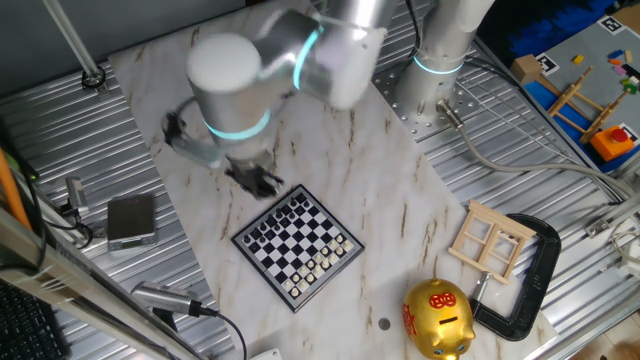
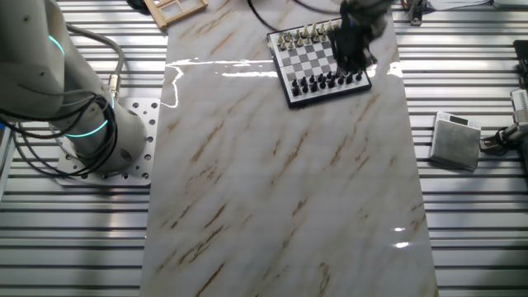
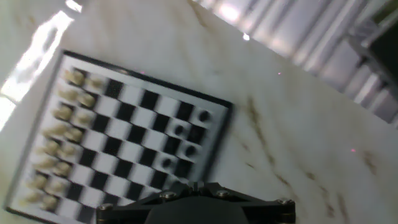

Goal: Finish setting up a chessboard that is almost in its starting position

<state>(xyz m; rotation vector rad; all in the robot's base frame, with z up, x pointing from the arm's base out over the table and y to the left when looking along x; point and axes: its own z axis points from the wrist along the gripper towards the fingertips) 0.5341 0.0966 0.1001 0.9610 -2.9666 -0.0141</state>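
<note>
Nearest the hand camera, the hand hangs over the black-piece edge of the chessboard, which lies flat on the marble worktop. Whether its fingers are apart or together, or carry a piece, I cannot tell: they are blurred and mostly out of view. Beyond, the black ranks look full and lined up. At the far edge the cream pieces seem fully lined up.

Robotics lab, ribbed aluminium bench, marble-look sheet, bolted arm base, cables
</note>
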